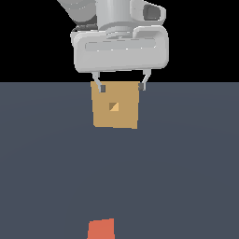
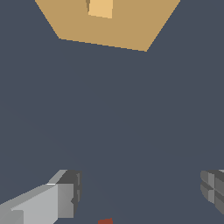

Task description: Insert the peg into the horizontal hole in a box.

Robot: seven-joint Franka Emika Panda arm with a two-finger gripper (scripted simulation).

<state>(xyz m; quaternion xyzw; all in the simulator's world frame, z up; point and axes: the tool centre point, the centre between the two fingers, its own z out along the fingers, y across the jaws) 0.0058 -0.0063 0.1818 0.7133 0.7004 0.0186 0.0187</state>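
Note:
The tan box (image 1: pixel 115 116) stands on the grey floor in the middle of the exterior view, with its small square hole (image 1: pixel 114 107) facing the camera. The orange-red peg (image 1: pixel 101 229) lies at the bottom edge of the exterior view, far from the box. My gripper (image 1: pixel 121 87) hangs open and empty in front of the box's top edge, its fingers wide apart. In the wrist view the box (image 2: pixel 131 26), the hole (image 2: pixel 101 8), both fingers (image 2: pixel 65 194) and a sliver of the peg (image 2: pixel 105 221) show.
A flat dark grey floor (image 1: pixel 186 163) spreads around the box and peg. Nothing else stands on it.

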